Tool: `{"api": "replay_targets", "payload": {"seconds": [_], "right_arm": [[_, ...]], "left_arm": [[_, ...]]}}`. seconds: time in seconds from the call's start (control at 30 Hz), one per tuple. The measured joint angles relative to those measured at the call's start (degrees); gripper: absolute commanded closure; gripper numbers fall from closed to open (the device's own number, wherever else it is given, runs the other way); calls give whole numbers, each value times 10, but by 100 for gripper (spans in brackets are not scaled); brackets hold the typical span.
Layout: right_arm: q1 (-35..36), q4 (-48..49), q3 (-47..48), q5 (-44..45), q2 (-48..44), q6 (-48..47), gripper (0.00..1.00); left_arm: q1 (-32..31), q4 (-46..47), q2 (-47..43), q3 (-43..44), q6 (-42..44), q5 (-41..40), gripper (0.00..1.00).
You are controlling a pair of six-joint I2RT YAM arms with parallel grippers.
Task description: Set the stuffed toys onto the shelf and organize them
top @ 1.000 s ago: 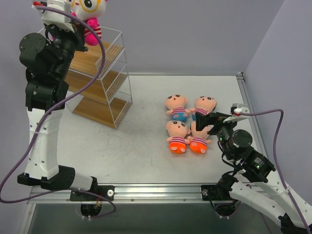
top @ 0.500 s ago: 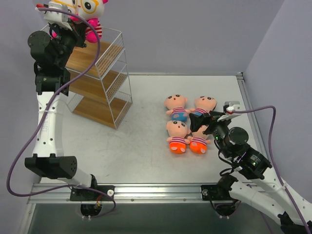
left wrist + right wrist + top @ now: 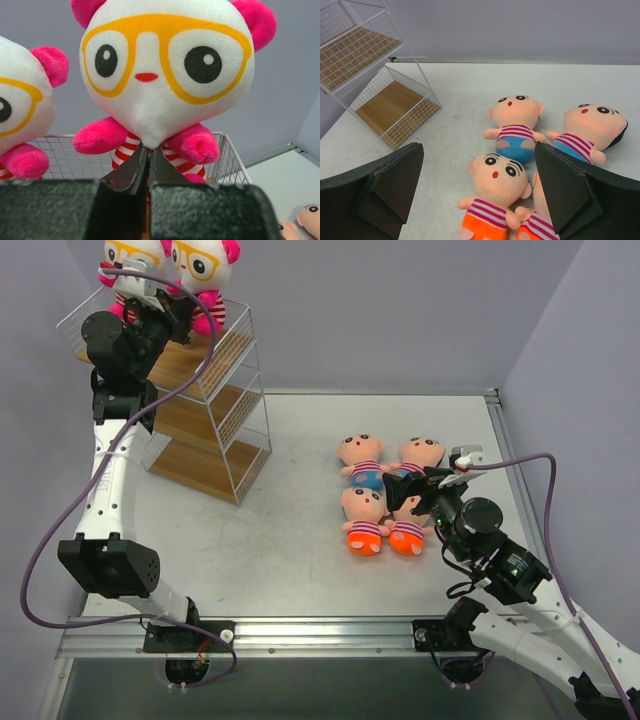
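Two white-headed toys with yellow glasses stand on the shelf's (image 3: 225, 405) top tier. My left gripper (image 3: 172, 312) is shut at the neck of the right one (image 3: 205, 262), which fills the left wrist view (image 3: 165, 75). My left gripper's tips (image 3: 147, 149) press into its striped chest. The other one (image 3: 20, 120) stands to its left. Four peach toys lie on the table, two with blue bottoms (image 3: 361, 460) (image 3: 421, 454) and two with orange (image 3: 364, 520) (image 3: 407, 536). My right gripper (image 3: 413, 490) hovers open above them (image 3: 479, 150), over an orange one (image 3: 496, 192).
The shelf's two lower tiers show as bare wood boards (image 3: 387, 105) behind white wire mesh. The table's raised metal edge (image 3: 500, 430) runs along the right side. Grey walls close in behind and to the right. The left arm's purple cable (image 3: 60, 520) hangs beside the shelf.
The left arm has folded back and down, bringing the held white-headed toy onto the top tier beside the other one. My right gripper has crept left over the peach toys.
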Motion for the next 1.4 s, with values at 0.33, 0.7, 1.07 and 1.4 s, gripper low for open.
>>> {"api": "replay_targets", "payload": {"seconds": [0.33, 0.7, 1.07, 1.4], "right_arm": [[0, 6, -2, 0, 2, -2, 0], [0, 8, -7, 0, 2, -2, 0], [0, 10, -10, -5, 0, -1, 0], [0, 12, -10, -11, -4, -1, 0]], "left_arm": [[0, 47, 16, -29, -9, 21, 98], [0, 80, -3, -79, -16, 28, 98], [0, 77, -12, -84, -19, 56, 95], [0, 74, -18, -90, -14, 69, 67]]}}
